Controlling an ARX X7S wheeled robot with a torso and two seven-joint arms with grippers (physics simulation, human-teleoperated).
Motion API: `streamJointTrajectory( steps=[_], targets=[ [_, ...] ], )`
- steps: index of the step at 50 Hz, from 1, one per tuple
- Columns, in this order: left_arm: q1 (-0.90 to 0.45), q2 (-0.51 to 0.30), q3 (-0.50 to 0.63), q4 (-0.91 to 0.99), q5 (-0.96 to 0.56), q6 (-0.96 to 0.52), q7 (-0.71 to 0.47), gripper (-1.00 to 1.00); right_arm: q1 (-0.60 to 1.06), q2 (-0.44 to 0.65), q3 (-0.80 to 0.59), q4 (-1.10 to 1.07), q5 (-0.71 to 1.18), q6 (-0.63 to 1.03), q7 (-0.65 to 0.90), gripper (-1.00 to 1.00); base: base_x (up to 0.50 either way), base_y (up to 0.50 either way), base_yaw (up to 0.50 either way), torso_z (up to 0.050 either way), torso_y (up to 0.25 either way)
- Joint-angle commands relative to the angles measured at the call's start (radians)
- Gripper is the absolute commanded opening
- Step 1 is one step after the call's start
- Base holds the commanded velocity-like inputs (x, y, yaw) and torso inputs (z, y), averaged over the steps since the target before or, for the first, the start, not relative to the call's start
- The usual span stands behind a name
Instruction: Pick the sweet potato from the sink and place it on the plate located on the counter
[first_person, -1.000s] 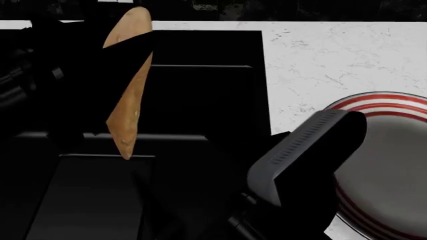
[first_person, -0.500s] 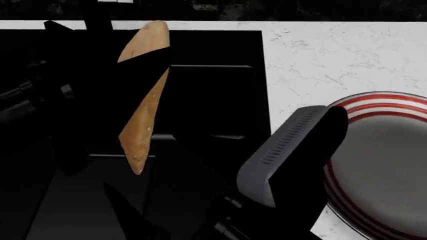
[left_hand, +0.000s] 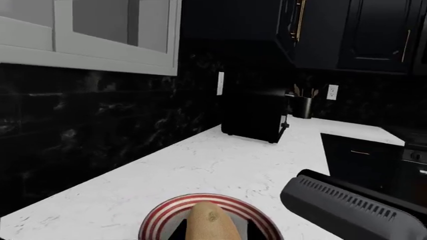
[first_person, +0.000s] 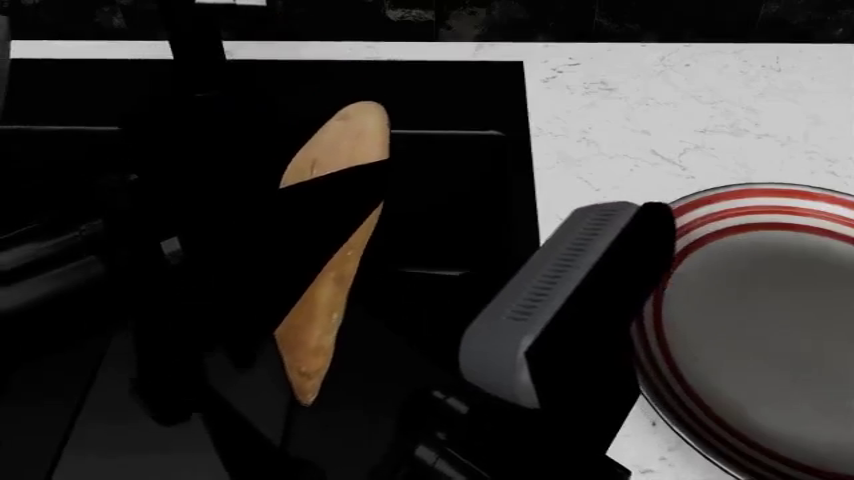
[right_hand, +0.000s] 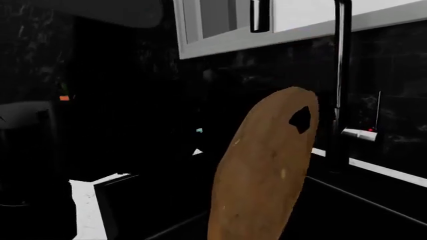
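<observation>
1. While the sweet potato (first_person: 327, 290) is held lifted over the sink (first_person: 454, 100), gripped by the left gripper (first_person: 287, 250), it is not yet on the plate (first_person: 761, 310).
2. Transfer toward the plate on the counter (first_person: 641, 110), beside the sink, and release are judged to remain.
3. The right gripper is empty.
4. No brand, label or writing can be read.

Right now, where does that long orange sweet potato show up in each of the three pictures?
Head view: sweet potato left of centre, over the black sink.
Left wrist view: its tip at bottom centre.
Right wrist view: large, centre-right.
Shared landmark: the sweet potato itself.
</observation>
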Motion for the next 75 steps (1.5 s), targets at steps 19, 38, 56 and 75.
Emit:
streamJointTrajectory(
  steps=[19,38,56,75],
  targets=[
    [0.03,-0.016,0.008,0.029,-0.118,0.016,-0.048,-1.0,-0.013,0.042,-0.03,0.021,0.091,-0.056,0.079,-1.0,0.0,0.0,0.0,0.0,0.001],
    [0.034,-0.091,-0.046,0.079,-0.187,-0.001,-0.142,1.0,-0.034,0.134,-0.114,0.062,-0.023,-0.184,0.12,-1.0,0.0,0.0,0.0,0.0,0.001],
    [0.038,-0.167,-0.116,0.134,-0.248,-0.006,-0.256,1.0,-0.03,0.23,-0.155,0.037,-0.11,-0.223,0.18,-1.0,0.0,0.0,0.0,0.0,0.001],
    [0.122,-0.188,-0.024,0.314,-0.106,-0.028,-0.485,1.0,0.02,0.288,-0.22,-0.101,-0.166,-0.102,0.385,-1.0,0.0,0.0,0.0,0.0,0.001]
  ],
)
